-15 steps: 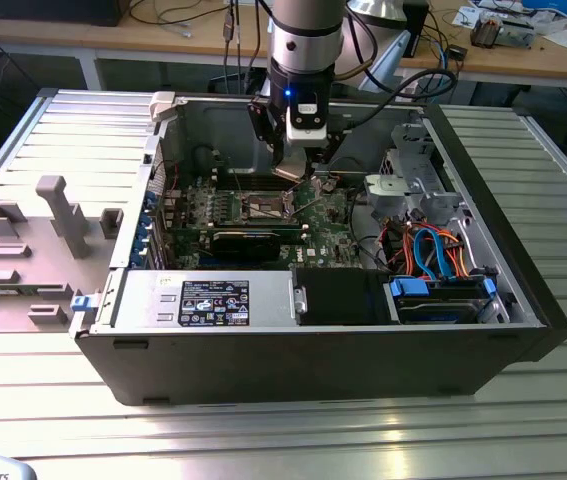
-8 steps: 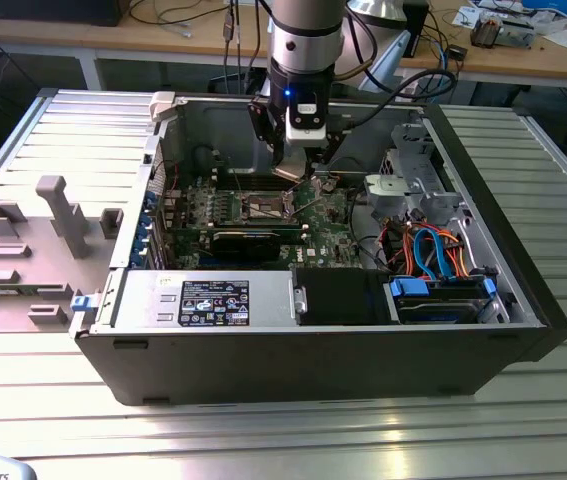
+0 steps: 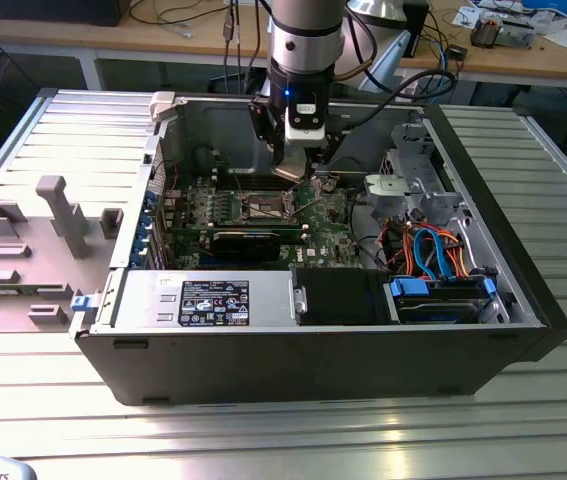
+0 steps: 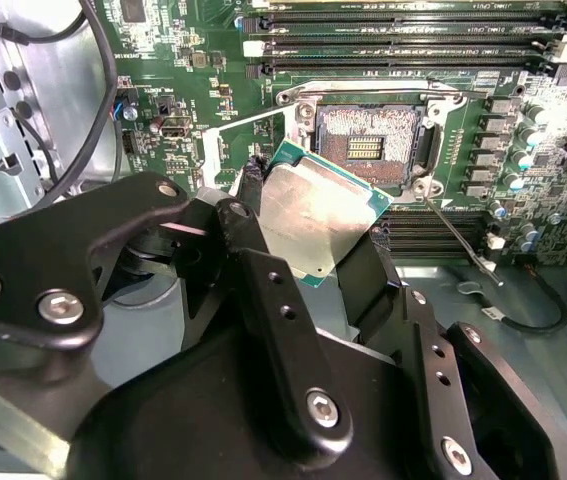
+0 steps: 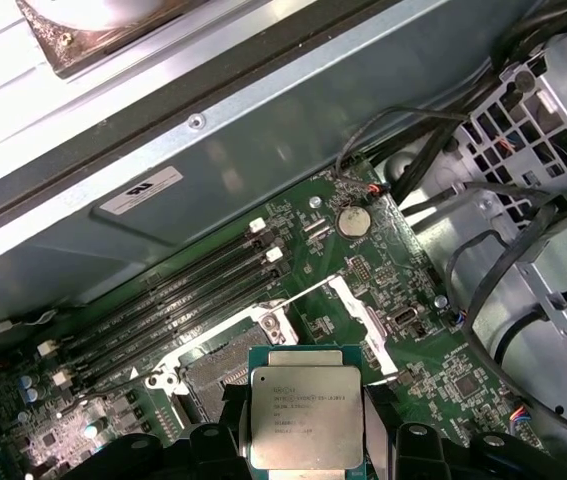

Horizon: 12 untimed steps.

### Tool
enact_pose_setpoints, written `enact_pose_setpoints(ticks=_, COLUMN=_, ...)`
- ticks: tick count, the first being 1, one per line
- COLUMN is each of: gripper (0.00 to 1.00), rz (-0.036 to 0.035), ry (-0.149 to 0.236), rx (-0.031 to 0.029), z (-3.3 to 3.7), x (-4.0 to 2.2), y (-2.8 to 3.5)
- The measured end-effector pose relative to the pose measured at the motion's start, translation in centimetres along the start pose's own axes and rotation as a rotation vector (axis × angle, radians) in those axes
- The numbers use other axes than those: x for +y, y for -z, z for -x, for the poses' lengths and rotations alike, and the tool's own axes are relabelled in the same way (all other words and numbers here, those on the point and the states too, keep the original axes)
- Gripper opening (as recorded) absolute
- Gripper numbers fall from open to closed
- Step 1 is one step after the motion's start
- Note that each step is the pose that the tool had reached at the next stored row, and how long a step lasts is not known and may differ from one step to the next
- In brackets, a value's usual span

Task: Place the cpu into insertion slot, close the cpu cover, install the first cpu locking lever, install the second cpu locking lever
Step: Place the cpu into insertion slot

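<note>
My gripper (image 4: 311,240) is shut on the cpu (image 4: 303,215), a silvery square plate with a green rim, gripped by two opposite edges between the black fingers (image 4: 255,205). It hangs above the green board, beside the insertion slot (image 4: 368,150) and apart from it. The slot lies uncovered, with a dark contact field inside a metal rim. The cpu cover (image 5: 358,300), a thin silvery frame, stands swung up on the right side of the slot (image 5: 213,378) in the exterior view. A thin locking lever (image 4: 455,238) sticks out loose from the socket's corner. In the exterior view the gripper (image 3: 293,170) hovers over the slot (image 3: 263,207).
Black memory slots (image 4: 413,45) run along one side of the socket. A long black card (image 3: 248,240) lies across the board nearer the case front. A drive cage with coloured cables (image 3: 433,250) fills the exterior view's right. Case walls (image 3: 293,350) enclose the board.
</note>
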<state>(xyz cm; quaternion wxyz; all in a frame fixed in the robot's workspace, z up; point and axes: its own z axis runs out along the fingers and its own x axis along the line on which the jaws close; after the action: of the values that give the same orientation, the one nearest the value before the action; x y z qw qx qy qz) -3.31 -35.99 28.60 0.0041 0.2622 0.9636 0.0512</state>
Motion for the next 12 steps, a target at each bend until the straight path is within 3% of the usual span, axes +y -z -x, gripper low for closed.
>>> enact_pose_setpoints(ticks=12, gripper=0.54, rz=0.0005, ry=-0.033, rx=-0.0034, z=0.00, x=-0.01, y=-0.03)
